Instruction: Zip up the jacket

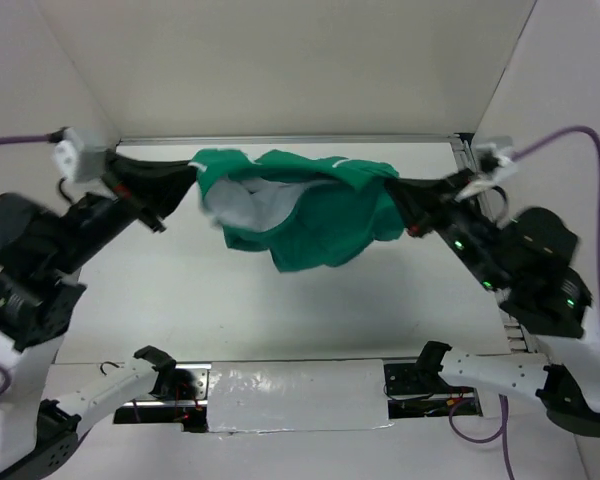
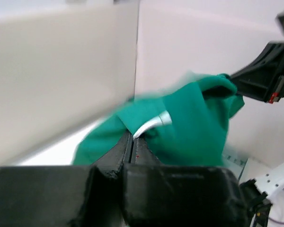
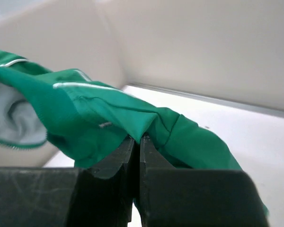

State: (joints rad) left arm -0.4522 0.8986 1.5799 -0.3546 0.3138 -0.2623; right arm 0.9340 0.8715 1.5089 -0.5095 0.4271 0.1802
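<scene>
Hanging slack above the far table [image 1: 280,330], the small green fabric jacket [image 1: 320,225] spans both arms: left gripper [image 1: 185,183] and right gripper [image 1: 402,200] each pinched tight on cloth. Soft, light, droopy; probably best gripped at the front edges.

One jacket, two grippers, one table.
There is a single green jacket [image 1: 310,215], two arms with one gripper each, the left gripper [image 1: 193,176] and the right gripper [image 1: 395,184], and one white table [image 1: 280,320].

You have open tabletop [image 1: 280,320] at 6 o'clock of the jacket [image 1: 310,220] strung across the far end, while the enclosure walls [image 1: 280,70] close in at 9, 12 and 3 o'clock.
</scene>
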